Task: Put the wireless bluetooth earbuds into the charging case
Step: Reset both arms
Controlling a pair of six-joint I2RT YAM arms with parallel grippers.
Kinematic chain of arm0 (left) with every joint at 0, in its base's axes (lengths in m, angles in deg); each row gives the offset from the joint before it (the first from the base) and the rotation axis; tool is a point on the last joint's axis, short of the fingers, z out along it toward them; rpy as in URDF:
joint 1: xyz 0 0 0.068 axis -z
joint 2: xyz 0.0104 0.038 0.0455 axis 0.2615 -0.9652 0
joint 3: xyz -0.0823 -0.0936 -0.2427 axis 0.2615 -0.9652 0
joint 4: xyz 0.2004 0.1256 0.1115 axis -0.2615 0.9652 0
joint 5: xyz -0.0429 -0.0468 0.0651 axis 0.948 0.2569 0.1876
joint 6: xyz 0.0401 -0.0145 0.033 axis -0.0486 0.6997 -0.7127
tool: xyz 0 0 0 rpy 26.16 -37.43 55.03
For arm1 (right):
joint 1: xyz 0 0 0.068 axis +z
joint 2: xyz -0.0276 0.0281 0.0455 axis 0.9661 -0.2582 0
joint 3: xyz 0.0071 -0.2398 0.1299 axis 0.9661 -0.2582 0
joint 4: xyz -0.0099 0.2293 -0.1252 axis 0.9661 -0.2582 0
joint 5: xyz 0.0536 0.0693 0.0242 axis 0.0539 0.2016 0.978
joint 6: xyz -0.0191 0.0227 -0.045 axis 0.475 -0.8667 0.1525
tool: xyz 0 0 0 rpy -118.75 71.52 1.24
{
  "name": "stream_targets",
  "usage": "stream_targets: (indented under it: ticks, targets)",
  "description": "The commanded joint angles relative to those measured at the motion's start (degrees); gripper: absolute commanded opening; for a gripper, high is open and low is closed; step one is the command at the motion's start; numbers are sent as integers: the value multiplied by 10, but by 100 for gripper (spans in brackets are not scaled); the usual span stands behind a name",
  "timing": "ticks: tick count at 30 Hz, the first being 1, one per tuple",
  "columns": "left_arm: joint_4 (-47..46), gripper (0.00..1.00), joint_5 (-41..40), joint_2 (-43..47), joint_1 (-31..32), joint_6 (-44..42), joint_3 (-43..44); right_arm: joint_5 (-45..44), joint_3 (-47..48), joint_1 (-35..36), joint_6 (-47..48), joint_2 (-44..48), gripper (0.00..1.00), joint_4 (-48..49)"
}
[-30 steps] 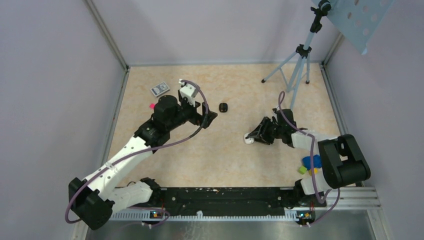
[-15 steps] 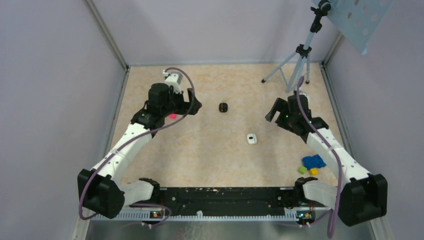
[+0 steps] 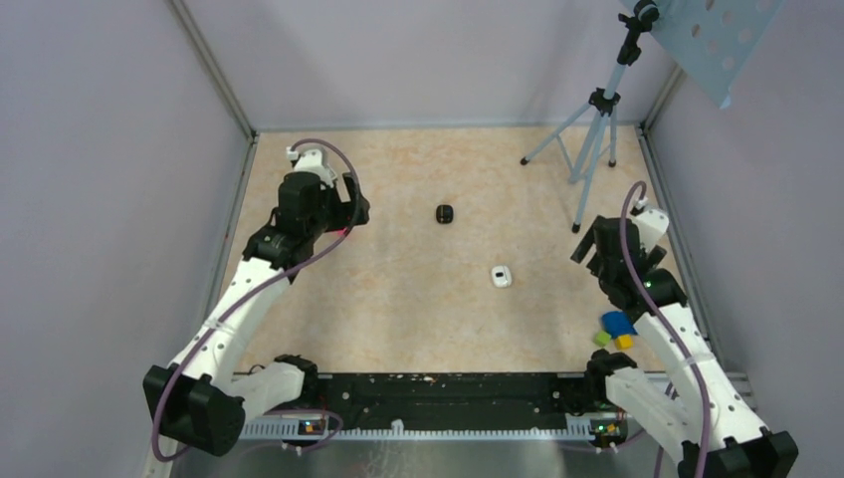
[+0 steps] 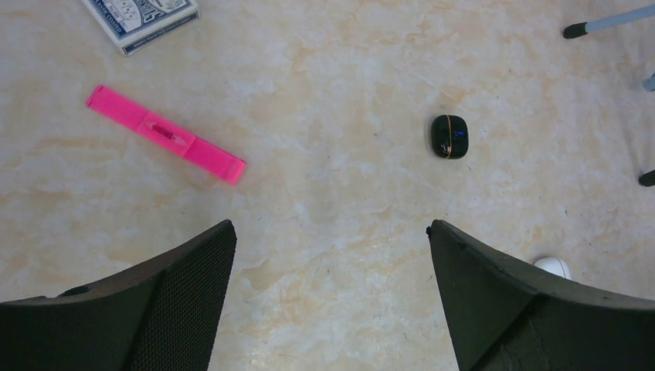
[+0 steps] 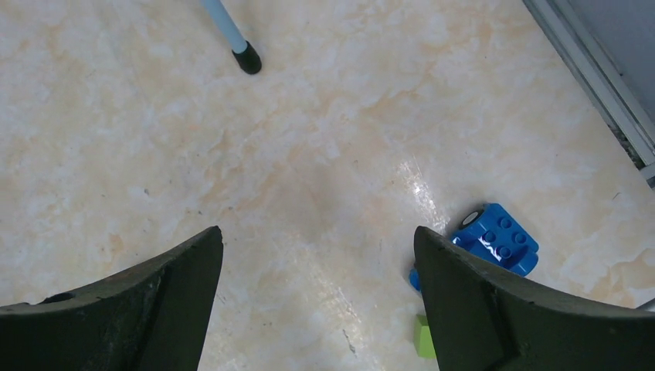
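Seemingly between steps, the left gripper (image 4: 330,226) and right gripper (image 5: 317,229) both gape wide and empty; the white case (image 3: 502,277) and black case (image 3: 445,214) lie apart on the table (image 3: 398,319), looking shut; no loose earbuds show, so the next move likely calls for finding one.

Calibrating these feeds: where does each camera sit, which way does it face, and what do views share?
Top external: high behind the bases, looking down on the table; both arms, left pincer, right pincer show.
Left wrist: on the left arm, facing down; own open fingers; pink strip, black case.
Right wrist: on the right arm, facing down; own open fingers; blue block, tripod foot.
Shared: top and left wrist show the black case; top and right wrist the blue block.
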Motion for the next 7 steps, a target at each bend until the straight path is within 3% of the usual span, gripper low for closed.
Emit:
stream_targets:
  ticks: [1,7]
  targets:
    - [7,99,-28,13,-2,37,-15,-38,2,-4,-5,33,89,11]
    - [5,99,-59,16,-2,25,-8,-5,-6,-3,13,43,87,26]
